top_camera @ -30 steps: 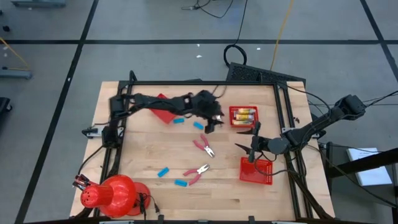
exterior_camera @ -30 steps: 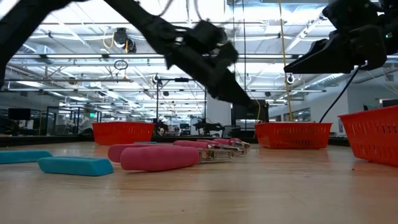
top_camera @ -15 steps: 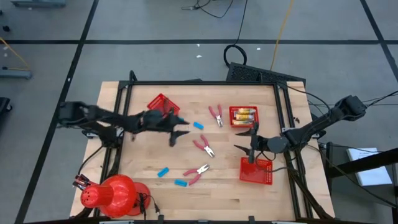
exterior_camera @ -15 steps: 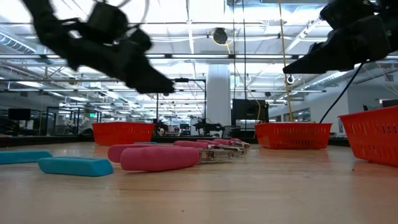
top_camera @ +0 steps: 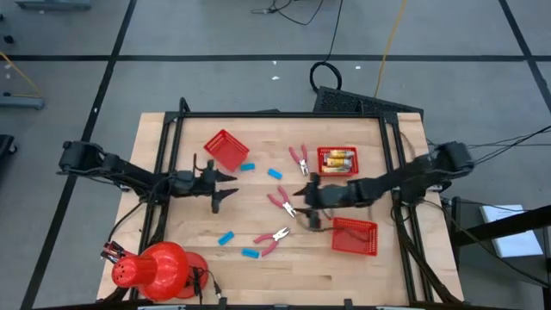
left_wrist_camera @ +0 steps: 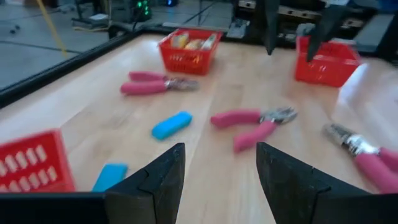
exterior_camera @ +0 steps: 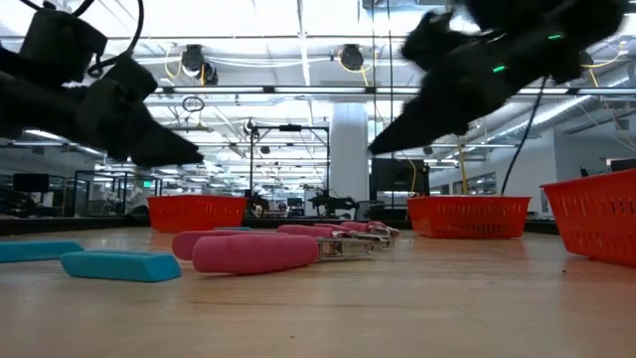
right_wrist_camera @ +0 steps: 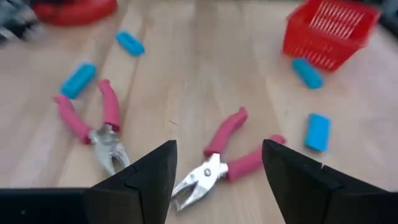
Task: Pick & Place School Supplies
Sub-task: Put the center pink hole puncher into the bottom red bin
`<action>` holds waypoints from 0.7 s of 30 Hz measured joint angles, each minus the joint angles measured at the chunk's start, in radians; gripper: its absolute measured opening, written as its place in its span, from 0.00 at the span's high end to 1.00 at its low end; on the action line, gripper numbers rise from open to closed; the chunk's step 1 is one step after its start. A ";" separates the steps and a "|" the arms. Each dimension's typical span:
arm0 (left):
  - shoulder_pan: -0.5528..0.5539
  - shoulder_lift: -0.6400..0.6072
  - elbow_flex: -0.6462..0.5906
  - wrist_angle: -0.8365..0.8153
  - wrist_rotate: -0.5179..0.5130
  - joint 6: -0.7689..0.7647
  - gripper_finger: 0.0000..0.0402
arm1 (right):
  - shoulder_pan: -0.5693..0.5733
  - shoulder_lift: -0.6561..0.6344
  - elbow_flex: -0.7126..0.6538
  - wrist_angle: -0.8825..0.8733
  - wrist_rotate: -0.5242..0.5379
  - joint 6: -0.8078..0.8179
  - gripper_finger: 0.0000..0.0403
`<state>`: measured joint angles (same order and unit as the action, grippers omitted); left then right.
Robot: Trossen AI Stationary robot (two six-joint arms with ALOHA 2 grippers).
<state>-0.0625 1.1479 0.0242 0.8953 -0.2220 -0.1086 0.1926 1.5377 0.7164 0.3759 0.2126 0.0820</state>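
The right gripper (top_camera: 308,191), fingers spread wide and empty, hangs over the pliers (top_camera: 281,202) at mid-bench; it should centre over the handles before closing. The left gripper (top_camera: 217,182), also open and empty, waits near the left edge.

Two slim black jointed arms trail dark cables; each hand (left_wrist_camera: 217,186) (right_wrist_camera: 217,180) has two matte, angular black fingers.

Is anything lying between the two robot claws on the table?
Yes. In the high view, pink-handled pliers lie on the wood between the left gripper and the right gripper, close to the right one.
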 joint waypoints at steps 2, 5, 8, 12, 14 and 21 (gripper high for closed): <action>-0.008 0.002 -0.012 -0.003 -0.026 -0.004 0.50 | -0.014 0.097 0.087 -0.048 -0.032 -0.005 0.44; -0.020 0.003 -0.011 -0.012 -0.045 -0.005 0.50 | -0.025 0.225 0.213 -0.119 -0.066 -0.013 0.44; -0.027 0.003 -0.011 -0.012 -0.046 -0.003 0.50 | -0.028 0.321 0.313 -0.164 -0.084 -0.022 0.44; -0.035 0.003 -0.010 -0.011 -0.051 -0.003 0.50 | -0.037 0.392 0.398 -0.209 -0.085 -0.036 0.44; -0.039 0.003 -0.010 -0.010 -0.051 -0.003 0.50 | -0.047 0.409 0.416 -0.216 -0.084 -0.041 0.44; -0.039 0.004 -0.010 -0.002 -0.051 -0.002 0.50 | -0.075 0.412 0.420 -0.259 -0.057 -0.031 0.44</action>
<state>-0.1017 1.1515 0.0143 0.8928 -0.2726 -0.1107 0.1179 1.9495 1.1366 0.1173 0.1557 0.0507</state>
